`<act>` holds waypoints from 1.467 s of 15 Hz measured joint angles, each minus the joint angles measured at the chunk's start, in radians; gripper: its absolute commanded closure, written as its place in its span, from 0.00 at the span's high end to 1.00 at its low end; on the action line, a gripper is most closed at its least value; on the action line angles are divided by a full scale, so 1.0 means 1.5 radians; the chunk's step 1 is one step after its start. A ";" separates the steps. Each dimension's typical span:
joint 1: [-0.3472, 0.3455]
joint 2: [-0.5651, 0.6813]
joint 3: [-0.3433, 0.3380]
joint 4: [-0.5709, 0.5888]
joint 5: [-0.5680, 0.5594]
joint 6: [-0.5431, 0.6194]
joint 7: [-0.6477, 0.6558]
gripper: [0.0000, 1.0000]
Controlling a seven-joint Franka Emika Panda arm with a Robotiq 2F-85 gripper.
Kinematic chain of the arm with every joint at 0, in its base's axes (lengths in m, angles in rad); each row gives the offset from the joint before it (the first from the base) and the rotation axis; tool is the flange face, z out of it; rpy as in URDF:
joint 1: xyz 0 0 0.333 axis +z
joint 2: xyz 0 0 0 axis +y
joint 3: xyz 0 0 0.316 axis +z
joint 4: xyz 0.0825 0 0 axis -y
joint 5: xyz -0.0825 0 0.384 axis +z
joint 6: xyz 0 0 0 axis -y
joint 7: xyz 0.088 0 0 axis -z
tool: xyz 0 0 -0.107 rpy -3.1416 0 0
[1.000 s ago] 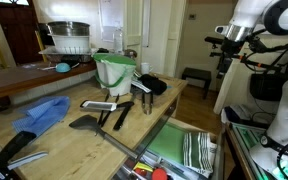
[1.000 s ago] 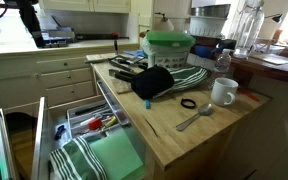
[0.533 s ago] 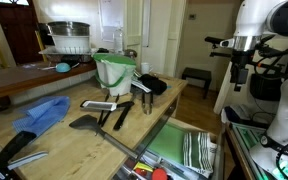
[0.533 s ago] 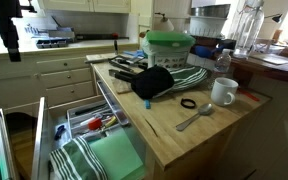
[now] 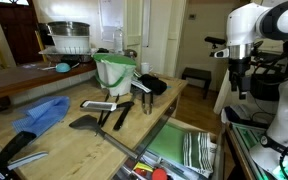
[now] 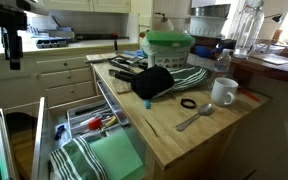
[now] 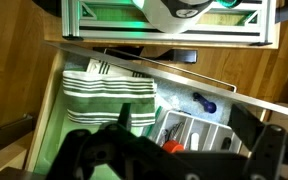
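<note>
gripper [image 6: 14,62] hangs pointing down at 10 o'clock, well apart from counter [image 6: 174,140] | open drawer [image 6: 40,130] at 7 o'clock holds striped towel [image 6: 76,158] | white mug [image 6: 224,92] at 3 o'clock, spoon [image 6: 194,118] at its 7 o'clock

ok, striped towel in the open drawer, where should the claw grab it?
Pinch the striped towel along its folded edge beside the utensil tray, coming straight down. It lies flat in the drawer, whose walls likely block a sideways approach, and that edge looks free to close on. The claw hangs above, pointing down.
</note>
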 measured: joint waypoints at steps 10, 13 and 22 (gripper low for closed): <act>-0.004 0.137 0.065 0.000 0.002 0.183 0.131 1.00; 0.006 0.212 0.122 0.000 0.002 0.215 0.172 1.00; 0.024 0.444 0.208 -0.002 -0.072 0.310 0.328 1.00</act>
